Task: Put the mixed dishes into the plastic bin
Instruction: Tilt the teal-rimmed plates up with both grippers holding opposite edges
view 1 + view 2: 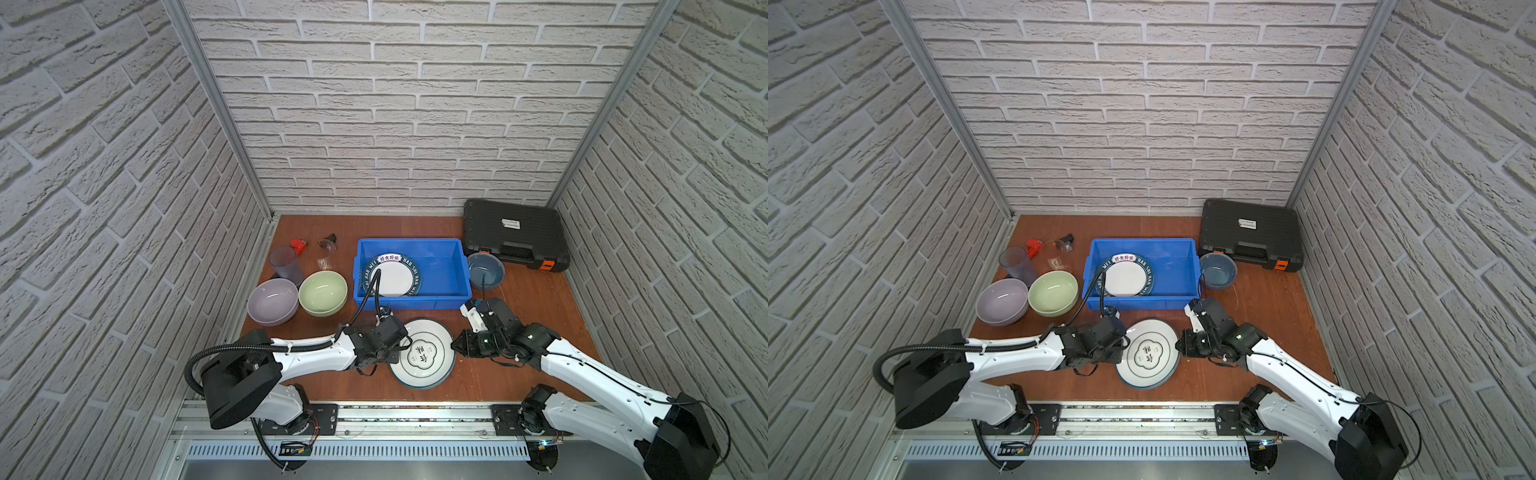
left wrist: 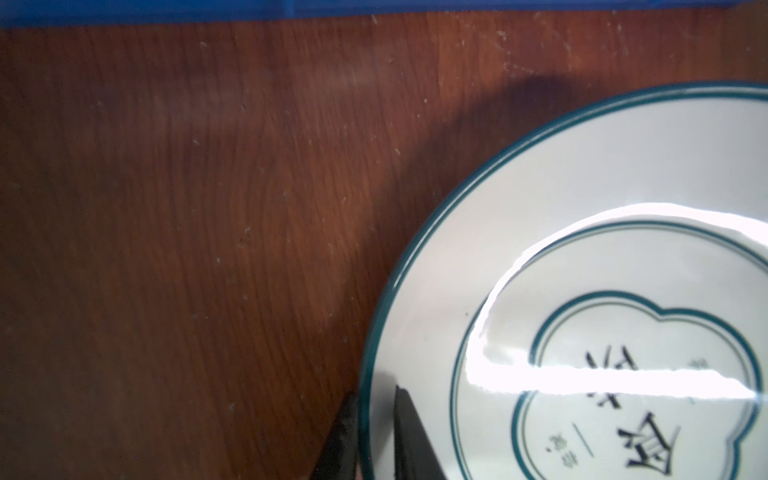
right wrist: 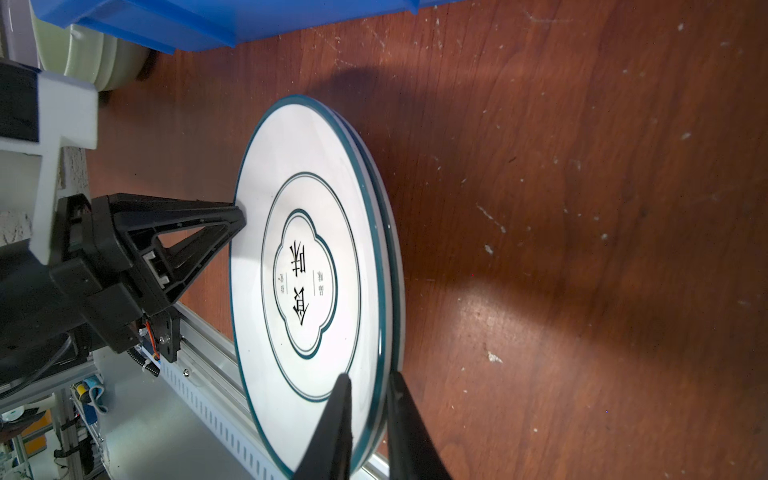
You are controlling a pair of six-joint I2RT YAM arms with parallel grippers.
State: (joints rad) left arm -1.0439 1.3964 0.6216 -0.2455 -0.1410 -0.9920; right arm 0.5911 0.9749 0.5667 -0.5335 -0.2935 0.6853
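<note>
Two stacked plates span between left gripper (image 2: 376, 399) and right gripper (image 3: 369, 376), each at an opposite rim; the bin (image 1: 432, 302) sits near, on the far side of the 2.

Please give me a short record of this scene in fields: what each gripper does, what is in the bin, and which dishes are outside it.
left gripper: shut on the teal-rimmed plates, at their rim
right gripper: part open around the opposite rim
blue bin: holds one lettered plate
outside bin: lavender bowl, pale green bowl, dark blue bowl, tumbler
</note>
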